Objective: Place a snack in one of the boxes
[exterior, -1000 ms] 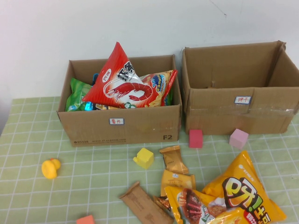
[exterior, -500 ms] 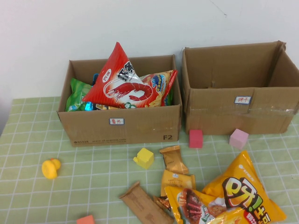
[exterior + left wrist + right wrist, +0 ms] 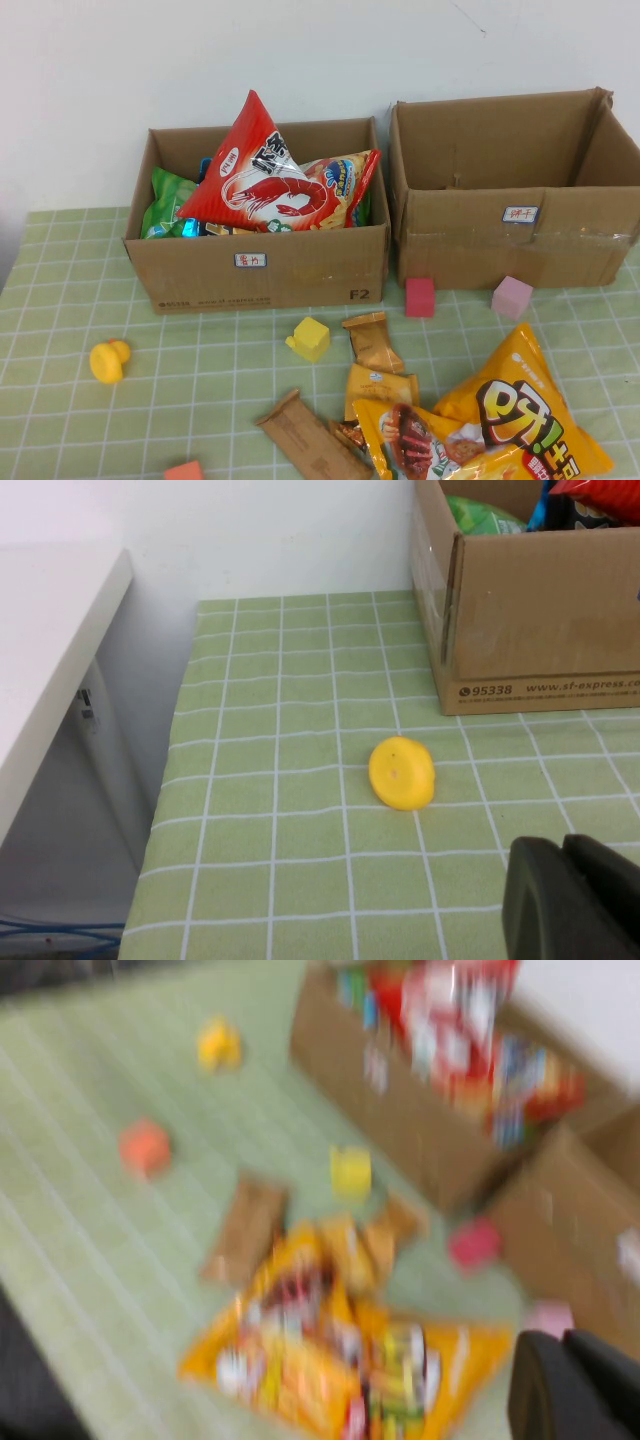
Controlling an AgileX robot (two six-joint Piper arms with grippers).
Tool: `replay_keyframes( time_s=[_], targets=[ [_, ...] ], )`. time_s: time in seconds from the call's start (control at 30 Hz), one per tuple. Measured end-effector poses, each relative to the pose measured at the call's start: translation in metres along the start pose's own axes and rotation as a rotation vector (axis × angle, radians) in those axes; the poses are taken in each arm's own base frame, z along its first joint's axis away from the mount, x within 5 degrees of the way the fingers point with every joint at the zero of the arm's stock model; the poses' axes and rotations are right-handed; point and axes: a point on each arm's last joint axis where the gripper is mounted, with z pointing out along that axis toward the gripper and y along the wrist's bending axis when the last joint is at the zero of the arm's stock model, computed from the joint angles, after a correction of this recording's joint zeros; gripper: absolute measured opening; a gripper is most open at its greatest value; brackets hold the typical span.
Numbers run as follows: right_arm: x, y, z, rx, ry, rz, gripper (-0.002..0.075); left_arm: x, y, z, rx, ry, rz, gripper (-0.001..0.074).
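Standing at the back of the green-checked table (image 3: 60, 260) are two cardboard boxes. The left box (image 3: 262, 272) is heaped with snacks, a red shrimp-chip bag (image 3: 258, 178) sticking up above its rim with a green packet (image 3: 163, 205) beside it. The right box (image 3: 515, 235) shows only bare cardboard inside. Just in front of the right box lie a red cube (image 3: 420, 296) and a pink cube (image 3: 512, 297).

The loose snacks crowd the near right of the table: a large orange chip bag (image 3: 520, 410) overlaps a yellow snack bag (image 3: 415, 440), with two small orange packets (image 3: 372, 342) (image 3: 380, 385) and a brown bar (image 3: 312, 438) close against them. A yellow cube (image 3: 310, 338) sits between this pile and the left box. A yellow rubber duck (image 3: 107, 360) lies well apart on the left, and an orange block (image 3: 184, 470) shows at the near edge.

Neither arm appears in the high view. The left pincer (image 3: 575, 900) hangs above the table's left part, near the duck (image 3: 402, 773) and the left box's corner (image 3: 540, 610); only a dark corner of it shows, but it is closed. The right pincer (image 3: 575, 1385) is over the snack pile (image 3: 330, 1360), its view blurred, and it is closed too.
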Motion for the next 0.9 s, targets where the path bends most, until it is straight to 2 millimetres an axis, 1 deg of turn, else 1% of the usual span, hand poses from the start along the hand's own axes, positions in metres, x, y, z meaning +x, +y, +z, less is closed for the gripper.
replay_keyframes(
  time_s=[0.07,0.17,0.33,0.43,0.53,0.63,0.77,0.87,0.9],
  targets=[
    [0.014,0.004,-0.004,0.022,0.095,0.028,0.0005,0.0,0.0,0.0,0.0,0.0,0.0,-0.0002],
    [0.033,0.011,-0.013,0.117,0.122,0.04,0.0005,0.0,0.0,0.0,0.0,0.0,0.0,-0.0002],
    [0.061,0.033,-0.029,0.27,-0.02,0.009,0.0005,0.0,0.0,0.0,0.0,0.0,0.0,-0.0003],
    [0.085,0.05,-0.033,0.343,-0.115,0.011,0.0004,0.0,0.0,0.0,0.0,0.0,0.0,-0.0002],
    [0.106,0.061,-0.033,0.423,-0.212,0.007,0.0004,0.0,0.0,0.0,0.0,0.0,0.0,-0.0002],
    [0.123,0.064,-0.025,0.493,-0.295,0.001,0.0002,0.0,0.0,0.0,0.0,0.0,0.0,-0.0002],
    [0.138,0.054,0.001,0.554,-0.356,0.072,0.0001,0.0,0.0,0.0,0.0,0.0,0.0,-0.0003],
    [0.147,0.048,0.014,0.594,-0.391,0.131,0.0001,0.0,0.0,0.0,0.0,0.0,0.0,-0.0002],
    [0.156,0.046,0.023,0.61,-0.375,0.174,0.0001,0.0,0.0,0.0,0.0,0.0,0.0,-0.0003]
  ],
)
